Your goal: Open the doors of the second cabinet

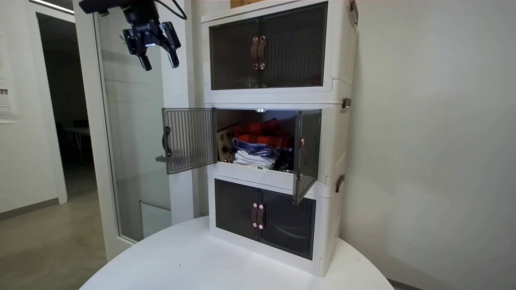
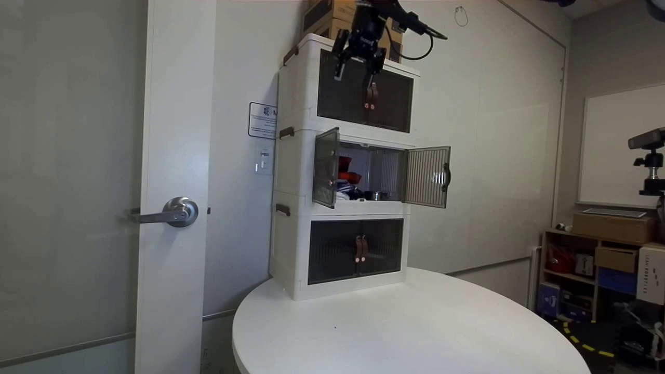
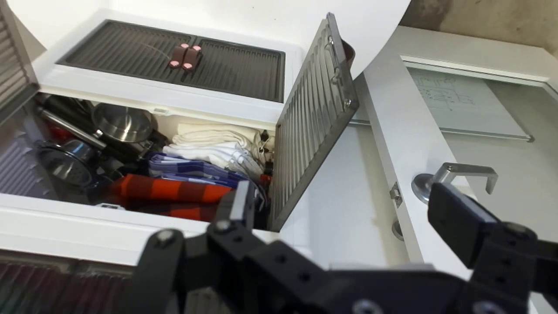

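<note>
The second cabinet is the middle tier of a white stack; it also shows in an exterior view. Both of its smoked doors stand swung outward: one door and its partner, also in an exterior view as a door and its partner. In the wrist view one door stands near the jaws and the other door is cut off at the edge. My gripper, also in an exterior view and the wrist view, is open and empty, above and apart from the doors.
Folded cloths and metal pots lie inside the second cabinet. The top tier doors and bottom tier doors are shut. The stack stands on a round white table. A room door with a lever handle is beside it.
</note>
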Motion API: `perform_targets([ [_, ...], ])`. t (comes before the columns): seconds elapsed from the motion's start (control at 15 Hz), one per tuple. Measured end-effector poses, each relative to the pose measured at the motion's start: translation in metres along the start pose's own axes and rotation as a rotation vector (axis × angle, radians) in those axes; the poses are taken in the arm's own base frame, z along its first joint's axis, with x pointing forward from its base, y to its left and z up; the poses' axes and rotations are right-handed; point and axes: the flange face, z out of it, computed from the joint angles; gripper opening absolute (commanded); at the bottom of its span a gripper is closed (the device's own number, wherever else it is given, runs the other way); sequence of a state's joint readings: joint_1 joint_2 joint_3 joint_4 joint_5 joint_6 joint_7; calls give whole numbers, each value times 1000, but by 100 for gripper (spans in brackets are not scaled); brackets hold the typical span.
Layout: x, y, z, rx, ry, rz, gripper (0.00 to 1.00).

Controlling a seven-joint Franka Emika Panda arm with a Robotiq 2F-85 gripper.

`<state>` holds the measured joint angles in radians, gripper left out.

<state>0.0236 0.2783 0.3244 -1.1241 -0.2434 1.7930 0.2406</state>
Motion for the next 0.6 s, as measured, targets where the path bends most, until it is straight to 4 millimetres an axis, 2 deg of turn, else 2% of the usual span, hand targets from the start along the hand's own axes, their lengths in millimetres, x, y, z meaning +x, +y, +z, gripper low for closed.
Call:
perform_targets([
  [0.2,-5,31,-34,-18,12,50,100],
  [0.33,-7,58,-40,-43,19,90,100],
  [0.47,-9,85,-26,-71,5,126,100],
  [0.6,-11,112,4,-96,-4,155,100],
])
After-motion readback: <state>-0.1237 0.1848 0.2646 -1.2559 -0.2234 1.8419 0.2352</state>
